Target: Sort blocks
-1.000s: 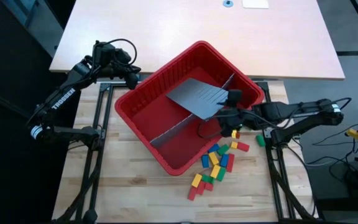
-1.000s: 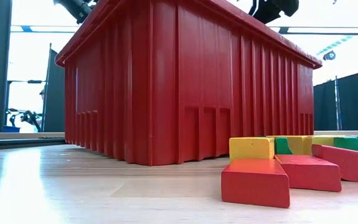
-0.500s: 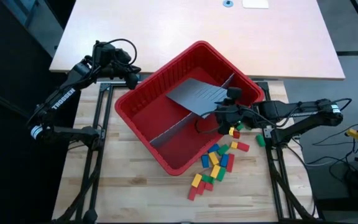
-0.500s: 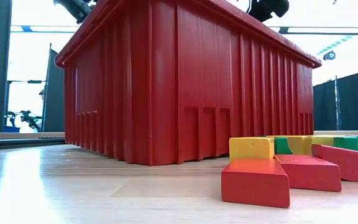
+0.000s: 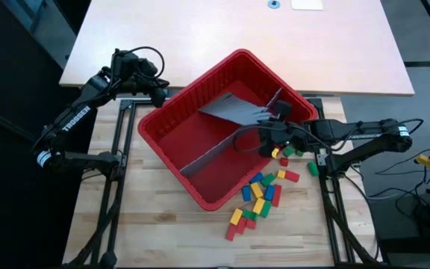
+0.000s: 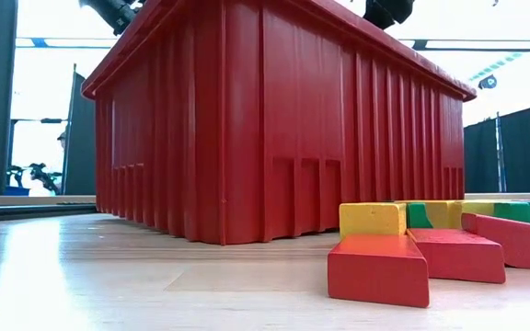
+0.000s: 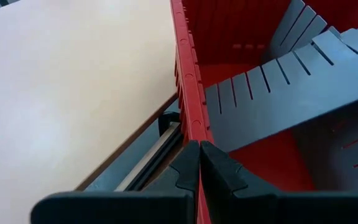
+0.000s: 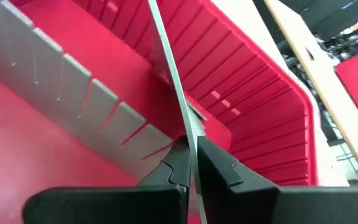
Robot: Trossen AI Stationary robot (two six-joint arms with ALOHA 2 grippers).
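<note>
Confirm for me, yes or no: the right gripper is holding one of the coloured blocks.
No. The right gripper is shut on a loose grey slotted panel inside the red bin, not on a block.

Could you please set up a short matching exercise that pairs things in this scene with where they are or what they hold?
Things:
1. left gripper
2. right gripper
3. blocks
4. upright grey divider

Places or states:
A. scattered on the wooden table beside the bin
B. shut and empty by the red bin rim
C. standing across the bin floor
D. pinching the loose grey slotted panel

Pairs: 1-B, 2-D, 3-A, 4-C
</note>
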